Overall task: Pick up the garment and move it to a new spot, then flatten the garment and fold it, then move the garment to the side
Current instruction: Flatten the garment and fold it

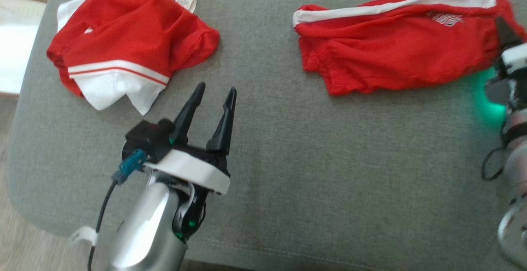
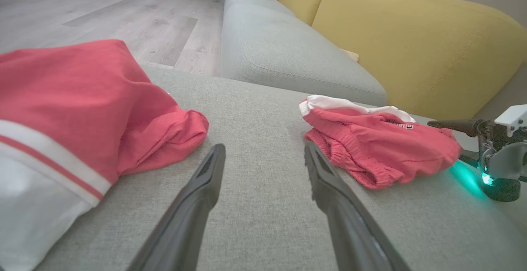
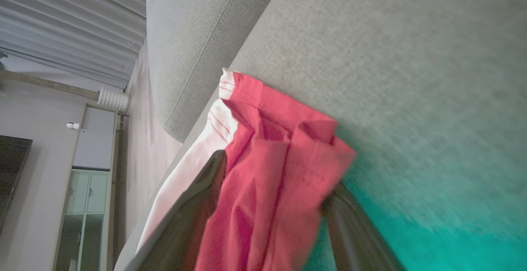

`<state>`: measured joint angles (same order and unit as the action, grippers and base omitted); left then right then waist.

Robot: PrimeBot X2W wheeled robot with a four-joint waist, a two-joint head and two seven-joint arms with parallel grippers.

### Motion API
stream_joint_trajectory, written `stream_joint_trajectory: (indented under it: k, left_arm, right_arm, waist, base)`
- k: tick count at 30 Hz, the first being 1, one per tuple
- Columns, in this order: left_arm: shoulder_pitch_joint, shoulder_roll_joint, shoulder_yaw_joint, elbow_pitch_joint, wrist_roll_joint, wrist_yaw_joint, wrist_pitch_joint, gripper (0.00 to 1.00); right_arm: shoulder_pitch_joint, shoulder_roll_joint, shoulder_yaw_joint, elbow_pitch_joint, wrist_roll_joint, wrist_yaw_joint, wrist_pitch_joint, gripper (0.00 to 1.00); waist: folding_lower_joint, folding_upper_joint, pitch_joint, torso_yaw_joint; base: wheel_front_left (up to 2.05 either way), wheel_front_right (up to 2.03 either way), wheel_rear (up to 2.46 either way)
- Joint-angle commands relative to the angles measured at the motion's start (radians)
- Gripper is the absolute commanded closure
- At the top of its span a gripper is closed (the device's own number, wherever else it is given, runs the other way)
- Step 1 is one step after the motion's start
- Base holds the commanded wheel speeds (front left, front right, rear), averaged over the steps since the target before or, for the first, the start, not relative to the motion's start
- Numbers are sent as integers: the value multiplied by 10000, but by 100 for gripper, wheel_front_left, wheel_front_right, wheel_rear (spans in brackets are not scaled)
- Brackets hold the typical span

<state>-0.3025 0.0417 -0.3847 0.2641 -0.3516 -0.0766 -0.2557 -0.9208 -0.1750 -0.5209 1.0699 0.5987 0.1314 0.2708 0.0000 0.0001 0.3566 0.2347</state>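
Two red garments with white stripes lie on the grey cushion point(image 1: 329, 160). One is a crumpled garment point(image 1: 131, 36) point(image 2: 82, 106) at the far left. The other is a longer garment point(image 1: 395, 48) point(image 2: 378, 147) at the far right. My left gripper point(image 1: 216, 90) point(image 2: 263, 151) stands open over bare cushion just below the left garment, holding nothing. At the right garment's right end is my right gripper point(image 1: 505, 32) point(image 3: 276, 176), open, its two fingers set either side of a red fold point(image 3: 267, 139). Its upper finger point(image 2: 453, 126) shows above the cloth.
A yellow sofa back point(image 2: 411, 36) and a second grey seat cushion point(image 2: 280, 48) lie beyond. Wooden floor point(image 2: 103, 11) runs past the left edge. A white object point(image 1: 12, 44) sits off the cushion's left side. Green light glows under the right wrist point(image 1: 490, 102).
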Motion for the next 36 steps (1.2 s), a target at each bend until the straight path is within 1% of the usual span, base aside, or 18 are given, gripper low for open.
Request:
stream_joint_trajectory:
  k: [1, 8, 12, 13, 14, 19, 24, 31, 36]
  left_arm:
    - [-406, 86, 220, -364, -76, 104, -61, 0]
    - [-657, 86, 60, -598, -278, 214, -61, 0]
    - [-754, 86, 53, -816, -29, 330, -61, 0]
    - [-753, 86, 46, -828, -15, 346, -61, 0]
    - [-761, 86, 40, -836, -6, 361, -61, 0]
    - [-788, 86, 72, -774, -14, 401, -61, 0]
    - [-654, 86, 252, -673, 103, 367, -61, 0]
    - [-316, 85, 538, -524, 299, 259, -61, 0]
    - [5, 85, 604, -401, 355, 177, -61, 0]
  right_arm:
    - [-170, 154, 149, 234, -138, -7, 158, 0]
    - [-1351, -382, 163, 1332, -1183, -7, 269, 0]
    - [-1801, -487, 187, 1737, -1796, -7, 49, 0]
    - [-1882, -484, 147, 1812, -1898, -7, -3, 52]
    - [-1958, -489, 129, 1862, -2019, -7, -104, 100]
    - [-2062, -507, -56, 1971, -2323, -7, -854, 100]
    - [-1740, -453, -169, 1802, -2144, -7, -1634, 100]
    - [-608, -176, -56, 988, -1422, -7, -2311, 100]
    - [630, -5, 1, 228, -923, -7, -2617, 100]
  waist:
    - [0, -1, 208, 156]
    - [0, -1, 615, 346]
    - [0, -1, 724, 352]
    - [0, -1, 729, 349]
    - [0, -1, 734, 345]
    - [0, -1, 557, 255]
    - [0, -1, 180, -35]
    - [0, -1, -543, -669]
    - [0, -1, -1215, -1151]
  base:
    - [0, 0, 0]
    - [0, 0, 0]
    - [0, 0, 0]
    - [0, 0, 0]
    - [0, 0, 0]
    - [0, 0, 0]
    - [0, 0, 0]
    - [0, 0, 0]
    - [0, 0, 0]
